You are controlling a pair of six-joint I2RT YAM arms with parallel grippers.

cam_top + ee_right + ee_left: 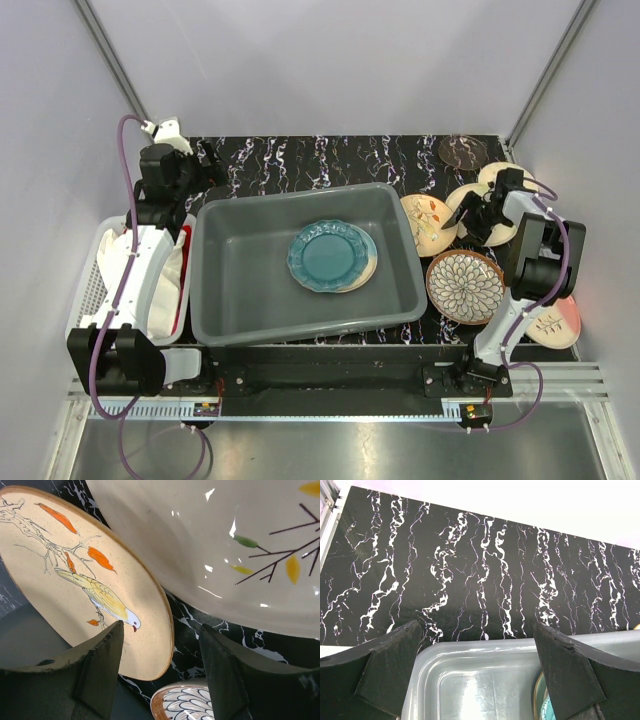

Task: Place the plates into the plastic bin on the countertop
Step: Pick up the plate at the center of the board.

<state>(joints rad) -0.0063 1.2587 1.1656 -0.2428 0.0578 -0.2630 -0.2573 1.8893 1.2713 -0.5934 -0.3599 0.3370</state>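
Right gripper (161,627) is seen with jaws apart at the edge of the bird plate (75,580). Left gripper (477,630) is spread, empty, above the plastic bin (485,649). 2 plates (325,255) are already placed inside; at least 6 are left on the countertop (470,570).

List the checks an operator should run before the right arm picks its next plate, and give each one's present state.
1. Right gripper open and empty: ok.
2. Target plate settled: cannot tell; it hovers by both the bird plate and the leaf-sprig plate.
3. Plastic bin has room: ok; bare floor shows around the teal plate.
4. Left gripper off the route: ok; open at the bin's far left corner.
5. All plates binned: not ok; the petal-patterned plate, among others, lies on the countertop.
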